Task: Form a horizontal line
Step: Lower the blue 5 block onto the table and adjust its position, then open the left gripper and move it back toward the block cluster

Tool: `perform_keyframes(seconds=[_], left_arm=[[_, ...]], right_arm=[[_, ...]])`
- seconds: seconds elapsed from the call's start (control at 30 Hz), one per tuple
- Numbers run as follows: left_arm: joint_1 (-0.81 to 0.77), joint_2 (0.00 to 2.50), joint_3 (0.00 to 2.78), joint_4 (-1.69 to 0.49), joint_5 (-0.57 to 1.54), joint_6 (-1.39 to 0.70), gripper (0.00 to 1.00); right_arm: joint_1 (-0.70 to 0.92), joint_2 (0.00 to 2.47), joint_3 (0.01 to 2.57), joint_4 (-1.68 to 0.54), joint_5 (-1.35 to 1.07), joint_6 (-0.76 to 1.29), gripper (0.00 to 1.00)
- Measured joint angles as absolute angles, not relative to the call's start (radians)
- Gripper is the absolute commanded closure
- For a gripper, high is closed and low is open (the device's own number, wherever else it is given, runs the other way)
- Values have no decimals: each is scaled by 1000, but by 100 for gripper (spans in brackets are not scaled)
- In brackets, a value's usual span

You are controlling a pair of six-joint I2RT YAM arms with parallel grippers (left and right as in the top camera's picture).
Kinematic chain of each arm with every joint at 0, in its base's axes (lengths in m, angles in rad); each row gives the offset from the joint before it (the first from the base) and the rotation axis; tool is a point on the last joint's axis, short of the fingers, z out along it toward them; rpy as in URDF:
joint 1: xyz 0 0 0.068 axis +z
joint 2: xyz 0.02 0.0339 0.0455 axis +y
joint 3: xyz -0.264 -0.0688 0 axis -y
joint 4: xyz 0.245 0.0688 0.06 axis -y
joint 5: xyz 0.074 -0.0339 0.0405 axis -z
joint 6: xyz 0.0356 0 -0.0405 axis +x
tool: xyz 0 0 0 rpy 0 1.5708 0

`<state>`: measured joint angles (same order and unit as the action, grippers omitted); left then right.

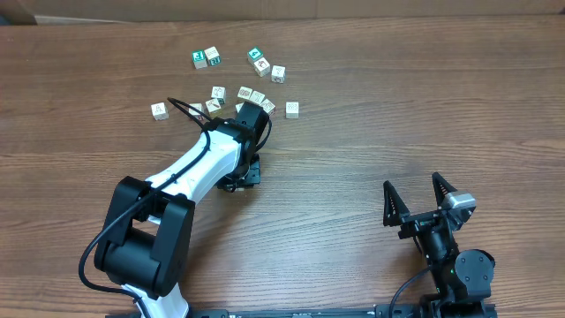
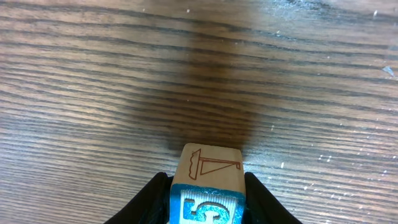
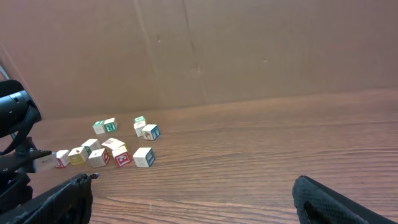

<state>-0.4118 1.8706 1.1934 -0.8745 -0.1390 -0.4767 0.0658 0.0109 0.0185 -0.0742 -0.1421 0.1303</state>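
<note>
My left gripper (image 1: 235, 180) is shut on a wooden cube (image 2: 208, 167) with a blue face and a white "5", and a brown line drawing on its upper face. It holds the cube low over bare wood, just in front of a loose cluster of whitish picture cubes (image 1: 256, 96). In the overhead view the held cube is hidden under the gripper. One whitish cube (image 1: 292, 109) lies to the right of the gripper, others (image 1: 218, 93) to its left. My right gripper (image 1: 419, 200) is open and empty at the near right, far from the cubes (image 3: 143, 157).
Two green-faced cubes (image 1: 199, 59) (image 1: 254, 55) and other whitish cubes (image 1: 278, 73) lie farther back. A lone cube (image 1: 159, 109) sits at the left. A brown cardboard wall (image 3: 249, 50) stands behind the table.
</note>
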Motion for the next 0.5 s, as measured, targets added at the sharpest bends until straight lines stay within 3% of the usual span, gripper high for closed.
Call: perform_keyframes(seconds=[0.33, 0.5], left_arm=[[-412, 1871, 1193, -874, -139, -461, 66], [-412, 1871, 1193, -874, -139, -456, 53]], right_arm=[[66, 11, 19, -75, -142, 131, 0], [66, 11, 19, -74, -142, 130, 0]])
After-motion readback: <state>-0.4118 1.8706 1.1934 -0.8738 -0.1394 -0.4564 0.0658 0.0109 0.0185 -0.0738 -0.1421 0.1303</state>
